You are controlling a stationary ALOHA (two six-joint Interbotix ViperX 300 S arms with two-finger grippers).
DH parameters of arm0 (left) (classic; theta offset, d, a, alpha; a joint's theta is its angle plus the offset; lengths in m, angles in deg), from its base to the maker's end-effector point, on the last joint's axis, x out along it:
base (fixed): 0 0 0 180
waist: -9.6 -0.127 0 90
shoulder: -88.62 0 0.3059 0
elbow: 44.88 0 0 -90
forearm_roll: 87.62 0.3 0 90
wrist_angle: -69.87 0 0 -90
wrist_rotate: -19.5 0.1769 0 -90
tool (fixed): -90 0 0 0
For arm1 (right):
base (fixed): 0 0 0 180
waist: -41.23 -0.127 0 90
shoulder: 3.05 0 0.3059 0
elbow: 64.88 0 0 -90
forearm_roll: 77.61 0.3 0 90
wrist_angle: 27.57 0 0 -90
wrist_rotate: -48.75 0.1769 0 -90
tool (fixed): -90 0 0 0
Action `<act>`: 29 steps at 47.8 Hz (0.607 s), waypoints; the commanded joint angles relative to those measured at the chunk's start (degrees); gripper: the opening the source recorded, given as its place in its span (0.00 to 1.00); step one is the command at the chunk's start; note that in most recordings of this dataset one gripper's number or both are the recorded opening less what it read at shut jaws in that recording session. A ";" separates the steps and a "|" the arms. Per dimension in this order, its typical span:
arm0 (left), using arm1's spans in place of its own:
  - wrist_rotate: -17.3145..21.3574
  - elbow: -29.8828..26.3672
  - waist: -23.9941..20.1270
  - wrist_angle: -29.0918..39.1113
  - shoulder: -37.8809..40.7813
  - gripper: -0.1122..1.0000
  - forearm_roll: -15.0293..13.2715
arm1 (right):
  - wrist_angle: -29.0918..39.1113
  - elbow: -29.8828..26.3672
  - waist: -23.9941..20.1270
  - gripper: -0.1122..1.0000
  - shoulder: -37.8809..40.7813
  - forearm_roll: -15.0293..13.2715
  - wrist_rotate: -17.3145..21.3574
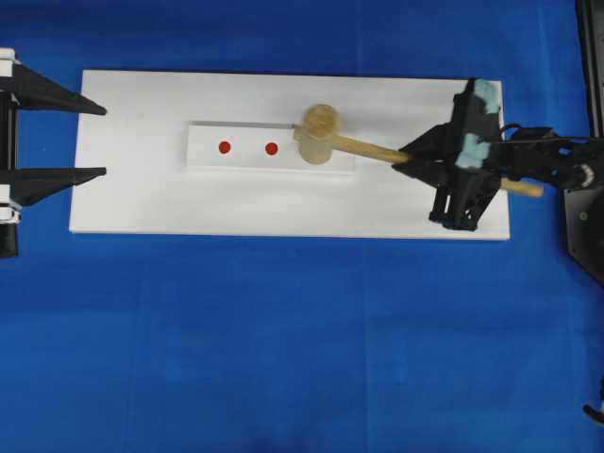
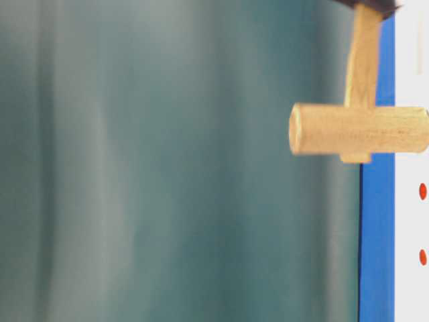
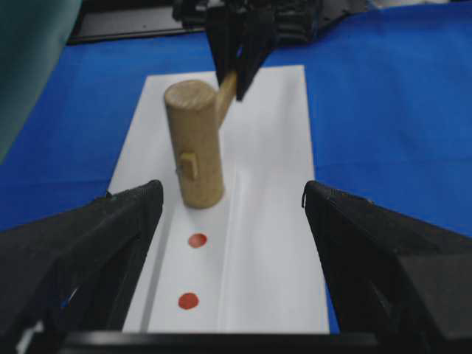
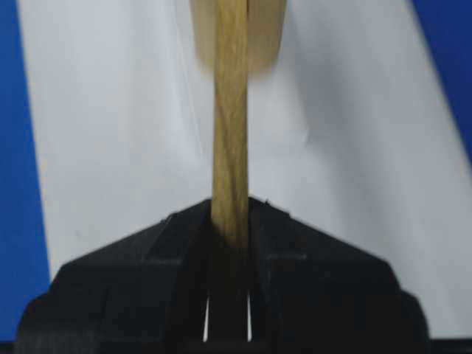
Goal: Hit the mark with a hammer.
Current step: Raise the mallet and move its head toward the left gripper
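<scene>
Gripping hammer (image 1: 326, 137) handle, right fingers (image 1: 415, 156) clamped, left fingers (image 1: 99, 142) wide at board edge (image 1: 77, 151)

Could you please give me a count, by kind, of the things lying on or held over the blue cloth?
Wooden hammer: 1
Red marks: 2 visible
White strip bearing the marks: 1
White board: 1
Total: 5
</scene>
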 commanded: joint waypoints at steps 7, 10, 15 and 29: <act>-0.09 -0.62 0.00 -0.44 0.26 0.77 -0.09 | 0.44 -2.02 -0.09 0.12 -9.23 -2.55 -0.97; -0.09 -0.62 -0.09 -0.44 0.26 0.77 -0.09 | 1.14 -2.02 -0.09 0.12 -10.55 -2.72 -1.32; -0.18 -0.62 0.00 -0.44 0.18 0.77 -0.09 | 2.55 -2.11 -0.09 0.12 -10.90 -2.72 -1.58; -0.26 -0.62 -0.09 -0.44 0.53 0.77 -0.09 | 2.99 -5.80 -0.44 0.12 -6.86 -2.90 -1.67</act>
